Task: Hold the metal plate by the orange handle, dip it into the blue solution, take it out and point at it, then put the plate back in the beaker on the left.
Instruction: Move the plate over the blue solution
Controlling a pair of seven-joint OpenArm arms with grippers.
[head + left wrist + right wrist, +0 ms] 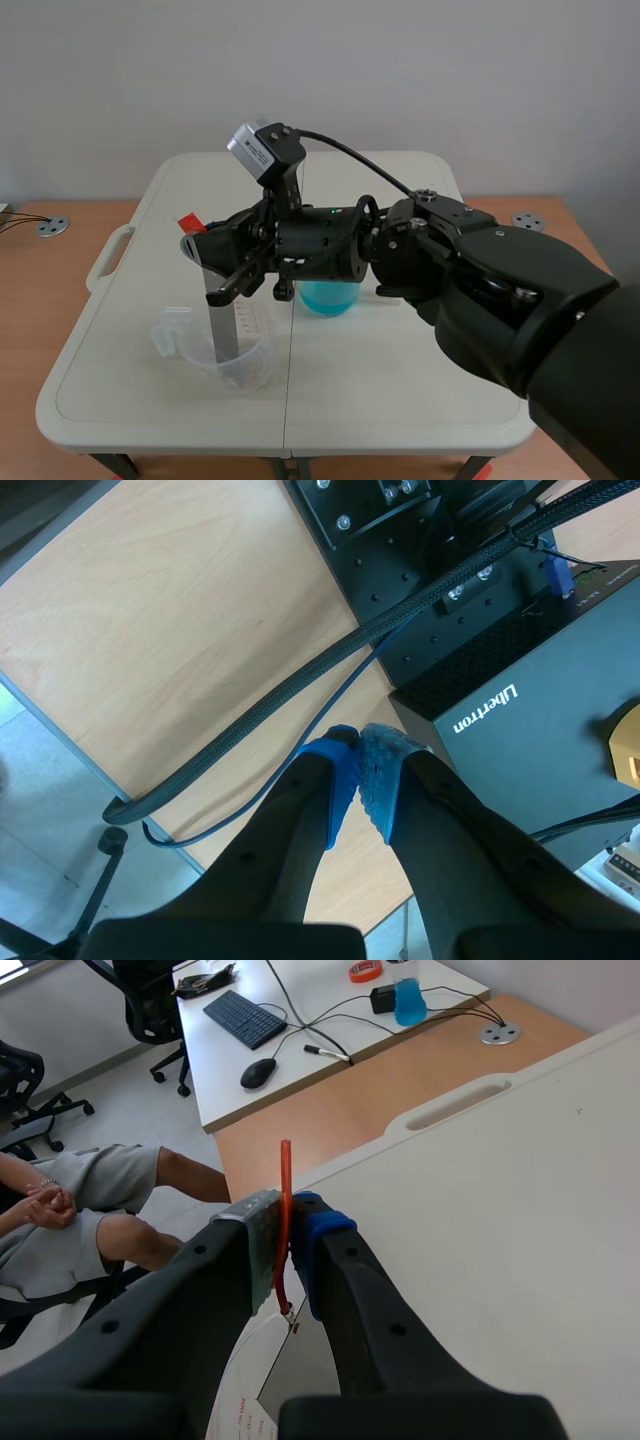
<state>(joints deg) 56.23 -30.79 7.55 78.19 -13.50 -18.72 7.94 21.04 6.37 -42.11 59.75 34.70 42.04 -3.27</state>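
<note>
We see right gripper (288, 1224) clamped on orange handle (285, 1170), metal plate (221, 320) lower end inside clear beaker (252, 366); left gripper (360, 752) clenched on nothing; blue solution (328, 298) near beaker.

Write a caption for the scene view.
Right gripper holds the metal plate by its orange handle, lower end in the clear beaker; blue solution nearby.

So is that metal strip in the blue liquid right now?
No, the metal plate stands in the clear beaker, apart from the blue solution.
</note>
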